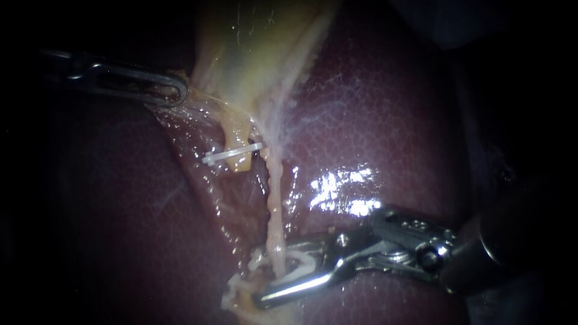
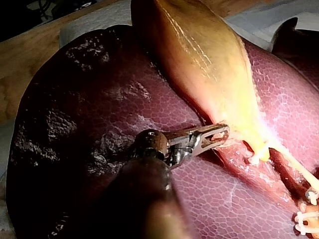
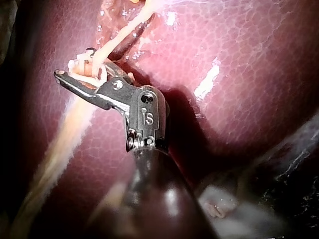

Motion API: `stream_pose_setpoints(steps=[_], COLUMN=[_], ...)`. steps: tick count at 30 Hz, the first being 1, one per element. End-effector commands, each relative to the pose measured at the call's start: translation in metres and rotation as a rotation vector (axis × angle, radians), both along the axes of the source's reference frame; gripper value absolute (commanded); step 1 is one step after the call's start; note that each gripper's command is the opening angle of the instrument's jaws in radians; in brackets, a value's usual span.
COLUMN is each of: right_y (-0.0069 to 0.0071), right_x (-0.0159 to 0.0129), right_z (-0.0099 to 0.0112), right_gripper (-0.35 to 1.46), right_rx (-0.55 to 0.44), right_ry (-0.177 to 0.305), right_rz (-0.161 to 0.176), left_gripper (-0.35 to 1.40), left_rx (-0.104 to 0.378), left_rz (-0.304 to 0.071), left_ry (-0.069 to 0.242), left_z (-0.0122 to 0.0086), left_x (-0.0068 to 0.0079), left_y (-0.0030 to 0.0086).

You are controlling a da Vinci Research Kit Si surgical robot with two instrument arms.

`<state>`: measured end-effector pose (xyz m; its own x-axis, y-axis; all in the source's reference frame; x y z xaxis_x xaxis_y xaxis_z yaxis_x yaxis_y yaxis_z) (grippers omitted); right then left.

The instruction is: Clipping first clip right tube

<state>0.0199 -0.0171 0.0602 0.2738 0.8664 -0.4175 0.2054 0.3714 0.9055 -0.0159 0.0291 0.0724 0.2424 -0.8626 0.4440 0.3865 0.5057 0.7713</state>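
The right tube [image 1: 274, 198] is a thin pale strand running down over the liver [image 1: 385, 138] from the yellow gallbladder [image 1: 265, 48]. My right instrument [image 1: 274, 274] comes in from the lower right. Its jaws stand open around this tube low down, with a white clip [image 1: 296, 260] between them. The right wrist view shows the same instrument [image 3: 77, 63] with the right tube [image 3: 117, 37] crossing between its jaws. My left instrument [image 1: 177, 90] is shut on the gallbladder's edge near its neck. The left wrist view also shows the left instrument [image 2: 222, 134] on that edge.
Another white clip [image 1: 232, 154] sits across the short yellow left tube [image 1: 239, 135], above and left of my right instrument. Frayed pale tissue [image 1: 241, 292] lies beside the right jaws. Wet liver surface glistens to the right [image 1: 343, 192].
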Motion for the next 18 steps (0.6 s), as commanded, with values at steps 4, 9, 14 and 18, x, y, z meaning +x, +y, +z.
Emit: stream_pose_setpoints(steps=[4,9,14,18], right_y=[0.0001,0.0002,0.0003,0.0004], right_x=[0.0001,0.0002,0.0004,0.0005], right_z=[0.0002,0.0004,0.0007,0.0008], right_gripper=[0.42,0.30,0.23,0.08], right_rx=[0.000,0.001,0.030,0.035], right_ry=[-0.002,0.000,-0.008,-0.010], right_rz=[0.001,0.004,0.004,0.004], left_gripper=[-0.35,-0.35,-0.35,-0.35], left_rx=[0.000,0.000,0.000,0.000], left_rz=[0.000,0.000,0.000,0.000], left_ry=[0.000,0.000,0.000,0.000], left_z=[0.0000,0.0000,0.0000,0.0000], left_x=[0.0000,0.0000,-0.0001,-0.0001], left_y=[0.0000,0.0000,0.0000,0.0000])
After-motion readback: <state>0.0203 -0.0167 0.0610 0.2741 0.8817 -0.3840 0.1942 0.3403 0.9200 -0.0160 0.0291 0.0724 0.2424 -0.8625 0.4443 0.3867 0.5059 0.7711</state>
